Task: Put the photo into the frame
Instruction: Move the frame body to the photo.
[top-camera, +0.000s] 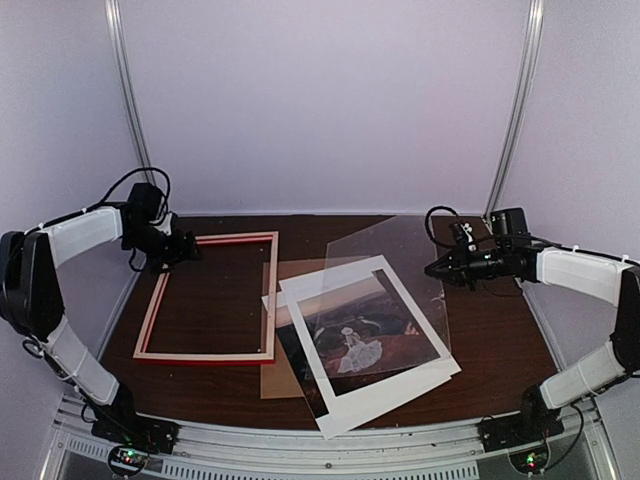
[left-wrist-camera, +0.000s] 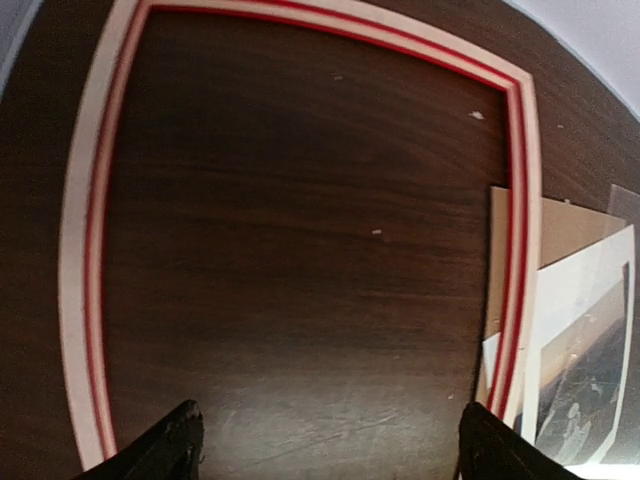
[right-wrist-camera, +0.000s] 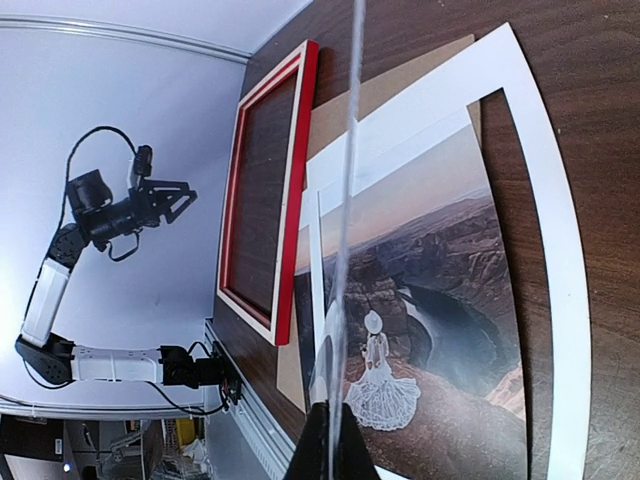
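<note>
Clear sheet (top-camera: 400, 250), white mat (top-camera: 385, 400), brown backing board (top-camera: 272, 378), dark wooden table (top-camera: 500, 340).

Bare table (top-camera: 205, 295) inside the frame (top-camera: 205, 356) free for a gripper, left gripper (top-camera: 180, 250) wide-jawed over its far corner, white mat (top-camera: 390, 395) and clear sheet (top-camera: 410, 250) lying over the photo (top-camera: 370, 335), sheet edge pinched by right gripper (top-camera: 432, 268), backing board (top-camera: 280, 380) apparently under frame's right rail.

Left claw (top-camera: 186, 250) hovers with jaws spread wide; right claw (top-camera: 430, 268) is pinched on the clear sheet (top-camera: 395, 245).
</note>
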